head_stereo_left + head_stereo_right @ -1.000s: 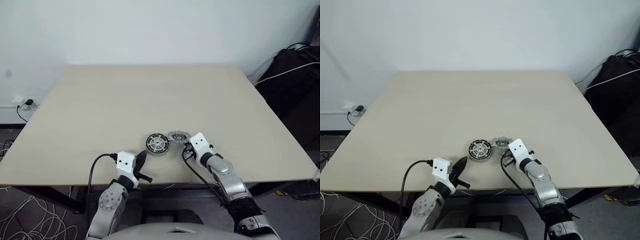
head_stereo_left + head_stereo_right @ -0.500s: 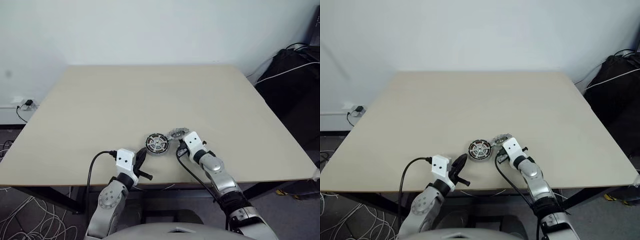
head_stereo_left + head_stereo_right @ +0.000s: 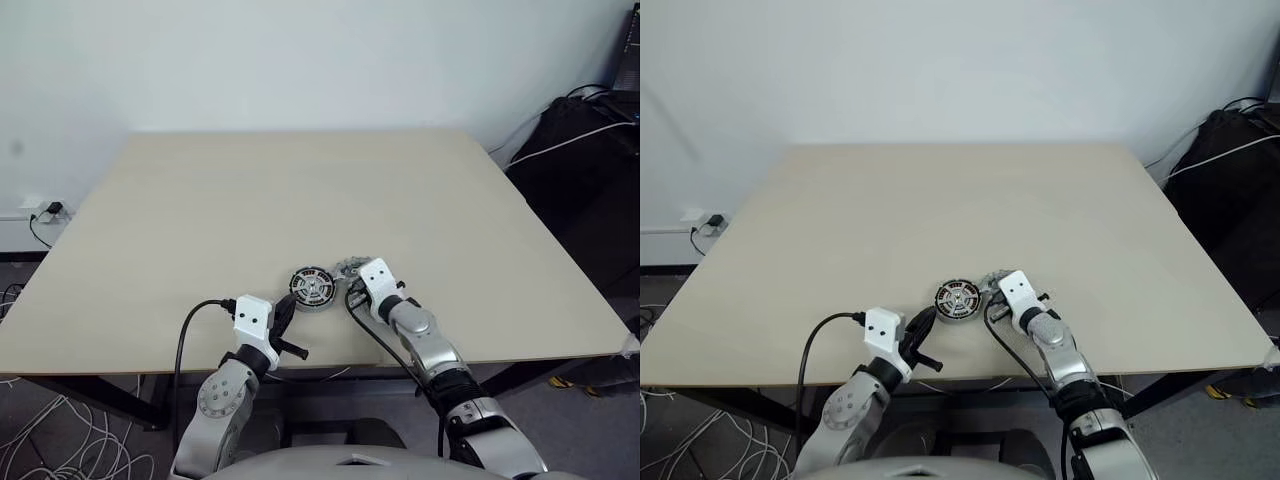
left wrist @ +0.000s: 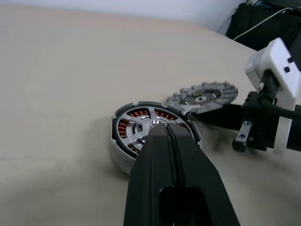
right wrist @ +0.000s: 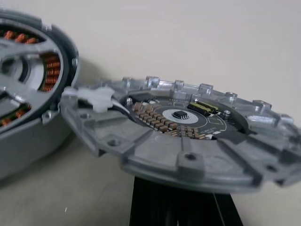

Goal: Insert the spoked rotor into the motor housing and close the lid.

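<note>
Left eye view: a motor assembly is being worked on near the front edge of a pale wooden table (image 3: pixel 200 200).

The motor housing (image 4: pixel 150 134), with the spoked rotor (image 4: pixel 146 121) already seated inside over the copper windings, is being shown flat on the table. The lid (image 5: pixel 188 141), a grey disc with a circuit board at its centre, is being propped tilted on the closed black fingers of the right gripper (image 3: pixel 350 285), its edge resting against the housing rim. The left gripper (image 4: pixel 168 136) is being held just in front of the housing, fingers pressed together and gripping nothing.
</note>
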Robot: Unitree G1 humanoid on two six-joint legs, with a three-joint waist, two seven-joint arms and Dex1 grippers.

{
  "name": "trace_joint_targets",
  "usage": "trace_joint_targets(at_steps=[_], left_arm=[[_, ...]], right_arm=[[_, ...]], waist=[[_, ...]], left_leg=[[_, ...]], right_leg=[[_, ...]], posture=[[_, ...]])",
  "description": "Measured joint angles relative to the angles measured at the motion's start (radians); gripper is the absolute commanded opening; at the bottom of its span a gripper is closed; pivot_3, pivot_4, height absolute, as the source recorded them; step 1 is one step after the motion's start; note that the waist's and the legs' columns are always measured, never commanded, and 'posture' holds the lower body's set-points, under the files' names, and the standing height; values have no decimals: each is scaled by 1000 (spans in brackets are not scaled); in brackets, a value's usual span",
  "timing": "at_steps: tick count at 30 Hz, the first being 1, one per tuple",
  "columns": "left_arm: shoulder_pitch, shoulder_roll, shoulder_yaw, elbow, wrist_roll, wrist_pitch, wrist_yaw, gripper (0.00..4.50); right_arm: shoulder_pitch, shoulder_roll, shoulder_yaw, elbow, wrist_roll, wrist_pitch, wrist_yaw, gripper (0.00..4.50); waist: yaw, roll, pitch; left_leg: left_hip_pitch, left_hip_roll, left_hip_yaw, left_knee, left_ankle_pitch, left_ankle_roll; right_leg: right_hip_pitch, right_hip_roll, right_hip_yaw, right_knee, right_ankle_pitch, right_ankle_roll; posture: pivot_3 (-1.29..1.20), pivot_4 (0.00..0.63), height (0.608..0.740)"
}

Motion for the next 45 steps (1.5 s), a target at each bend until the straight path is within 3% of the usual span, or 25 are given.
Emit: trace_joint_targets(at_steps=[14, 28, 31, 34, 38, 40, 43, 45], left_arm=[[-3, 0, 2, 0, -1, 1, 1, 0], [-9, 0, 12, 0, -3, 1, 1, 0], [-5, 0, 13, 0, -3, 1, 1, 0], [1, 0, 14, -1, -3, 1, 2, 0], [8, -1, 17, -9, -3, 1, 2, 0], [12, -1, 18, -11, -3, 1, 3, 0], [16, 1, 21, -24, -1, 1, 10, 0], [17, 3, 21, -35, 3, 1, 18, 0]], right_arm=[[-84, -45, 63, 244, -175, -401, -190, 25], [-188, -124, 305, 317, -505, -651, -393, 25], [-190, -121, 321, 317, -515, -665, -394, 25], [-180, -56, 236, 303, -368, -582, -312, 25], [-151, 53, 67, 135, -53, -216, -79, 25], [-145, 61, 37, 50, 28, -75, 2, 25], [-130, 27, 36, -58, 93, 63, 161, 607], [-124, 10, 41, -99, 112, 114, 228, 1263]], waist=[[-7, 0, 0], [-8, 0, 0], [-8, 0, 0], [-9, 0, 0], [-8, 0, 0], [-5, 0, 1], [-6, 1, 1], [-6, 1, 1]], left_leg=[[3, 0, 0, 0, 1, -1], [4, 0, 0, 0, 2, -3], [5, 0, 0, 0, 3, -3], [6, 1, 0, 0, 3, -3], [6, 2, -2, 1, 2, -2], [5, 2, -2, 1, 2, -2], [4, 1, -2, 1, 2, -2], [3, 1, -2, 0, 2, -2]], right_leg=[[2, 2, 1, 1, 0, 0], [2, 4, 2, 3, 0, -1], [2, 4, 2, 4, 0, -1], [3, 5, 3, 4, 0, -1], [4, 4, 3, 5, 0, -1], [4, 3, 3, 5, 0, -1], [2, 1, 3, 5, 0, -1], [1, 1, 3, 5, 0, -1]], posture=[[0, 0, 740], [0, 0, 740], [0, 0, 740], [0, 0, 740], [0, 0, 740], [0, 0, 740], [0, 0, 740], [0, 0, 740]])
